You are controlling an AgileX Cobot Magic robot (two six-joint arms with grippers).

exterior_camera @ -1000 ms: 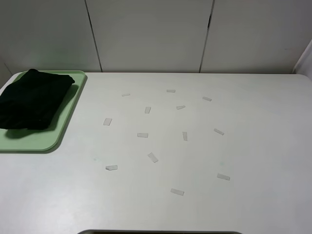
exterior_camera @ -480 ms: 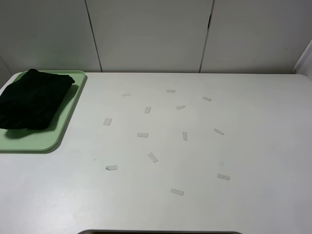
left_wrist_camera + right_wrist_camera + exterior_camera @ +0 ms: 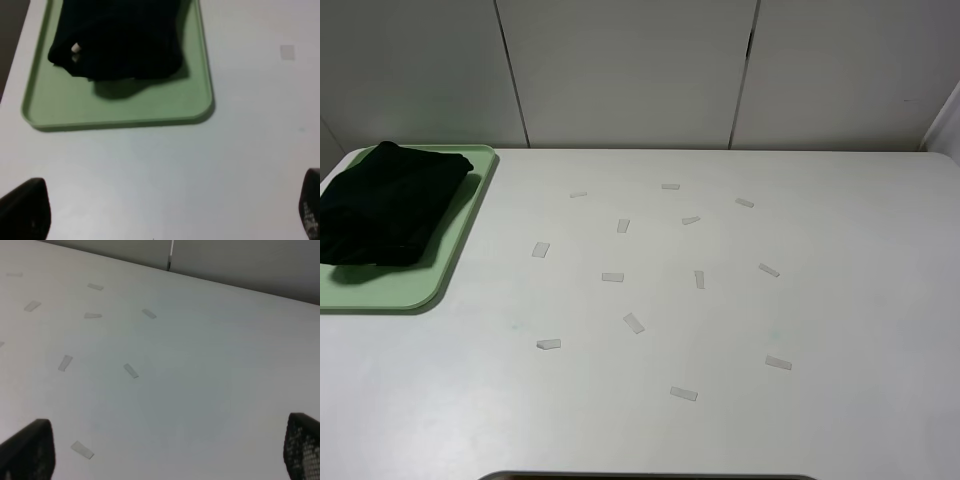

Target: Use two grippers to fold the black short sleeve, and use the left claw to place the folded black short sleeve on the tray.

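While the folded black short sleeve point(image 3: 382, 205) lies on the tray point(image 3: 415, 288) at the table's point(image 3: 720, 320) far left corner, I see the left gripper point(image 3: 165, 210) and right gripper point(image 3: 165, 450) spread wide over bare tabletop, holding nothing, tape scraps point(image 3: 634, 322) right of the tray.

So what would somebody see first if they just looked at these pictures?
The folded black shirt stands out, lying on the green tray at the table's far left corner. Next come the little pale tape strips scattered over the middle of the white table.
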